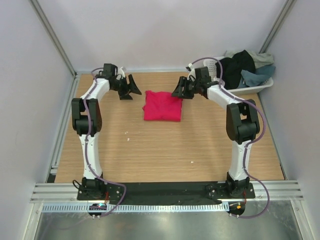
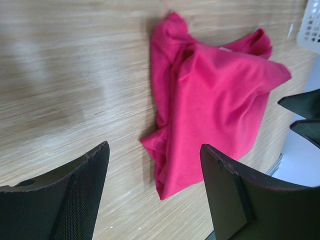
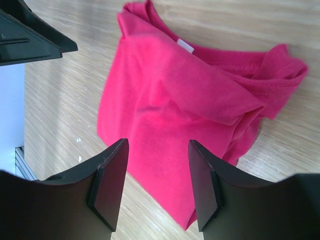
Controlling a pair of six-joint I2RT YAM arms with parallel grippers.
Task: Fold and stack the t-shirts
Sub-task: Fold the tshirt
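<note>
**Status.** The crimson-pink t-shirt [image 1: 162, 106] lies on the table [image 1: 150, 150], to the left of the white basket [image 1: 257, 86] and well apart from it. It is folded into a rough, squarish bundle. My wrist views show uneven edges: collar and a sleeve hem bulge out on one side, and a loose corner trails on another.

**Left gripper** [image 1: 129, 88]: fingers apart, nothing between them. It hangs beyond the pink shirt as seen from the basket, near the cloth but not touching it.

**Right gripper** [image 1: 181, 90]: fingers apart as well, and empty. It sits between the basket and the pink shirt, near the shirt's basket-side edge.

**Remaining stock.** The black t-shirt [image 1: 237, 67], slate-blue t-shirt [image 1: 254, 77] and pale grey-green t-shirt [image 1: 257, 57] are heaped in the basket and spill over its rim.

**Judgement.** The first shirt looks about folded. The other three are not yet begun.

**Handling notes.**
- The cloth is a thin, soft knit, light and with no stiffness, so it will sag and drape from any pinch point.
- The layers can slide over one another, so a one-point lift would probably undo the fold.
- It is not fragile, and firm closure is safe.
- To tidy the pink bundle, I would pinch through all layers at two corners of the same edge, one corner per gripper.
- For the next shirt, I would take the black one where it crests the heap, pinching a raised fold and keeping clear of the basket's lattice.
- The risk there is dragging a neighbouring shirt out with it.
</note>
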